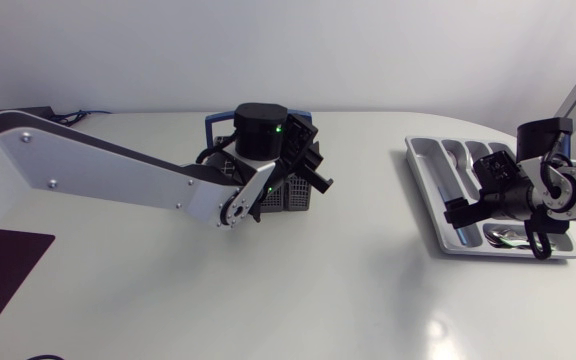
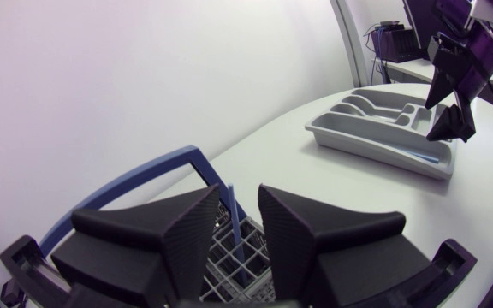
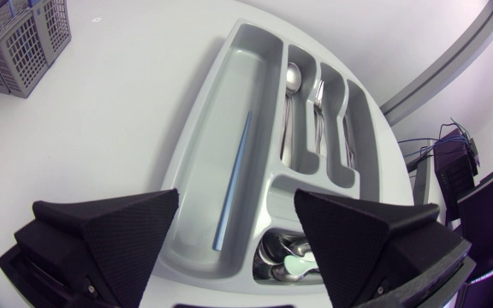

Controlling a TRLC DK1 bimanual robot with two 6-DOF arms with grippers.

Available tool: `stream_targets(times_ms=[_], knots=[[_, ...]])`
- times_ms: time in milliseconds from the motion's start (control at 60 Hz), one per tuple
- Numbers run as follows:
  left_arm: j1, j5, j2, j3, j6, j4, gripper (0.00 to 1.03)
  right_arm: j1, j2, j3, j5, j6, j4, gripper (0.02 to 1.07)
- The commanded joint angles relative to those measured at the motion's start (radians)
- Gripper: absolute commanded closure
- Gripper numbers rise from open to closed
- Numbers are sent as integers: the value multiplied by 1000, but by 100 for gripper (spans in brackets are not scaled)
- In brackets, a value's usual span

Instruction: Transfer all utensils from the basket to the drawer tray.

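1. Over the basket [image 3: 20,38], mid-table toward the far edge, hangs the left tool [image 2: 240,197]. Its two fingers stand a narrow gap apart with nothing clamped between them.
2. The tips sit just above the basket's grey grid. The blue handle [image 2: 144,175] arches beside them, and one leg of it shows in the gap. The arm hides most of the basket, so I cannot tell what lies in it.
3. The drawer tray [image 1: 423,190] lies flat on my right side of the table [image 1: 368,290], well apart from the basket. Its long axis runs roughly from the far edge toward the near edge. The cross compartment is at the near end.
4. The right tool [image 3: 238,201] hovers over that near end with its fingers spread wide and nothing between them.
5. Tray contents, all lying along the long axis:
   - A slim bluish strip [image 3: 234,184], possibly a knife, lies in the long outer compartment.
   - A spoon [image 3: 291,81] lies in the next slot, with its bowl toward the far end.
   - Forks [image 3: 319,103] lie beside it, heads the same way.
6. The cross compartment holds a small heap of metal pieces [image 3: 289,257]. At least one is a spoon bowl. Their directions are mixed and hard to read.
7. The table is plain white, smooth and round-cornered, with a soft glare patch near the front edge.
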Motion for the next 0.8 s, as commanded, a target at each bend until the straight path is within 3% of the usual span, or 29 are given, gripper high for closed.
stream_targets(times_ms=[0,783], knots=[[6,-9,43,-16,32,23,65,10,20,-25,-1,11,10,10],[36,-11,169,118,32,50,65,13,92,-17,-1,13,51,10]])
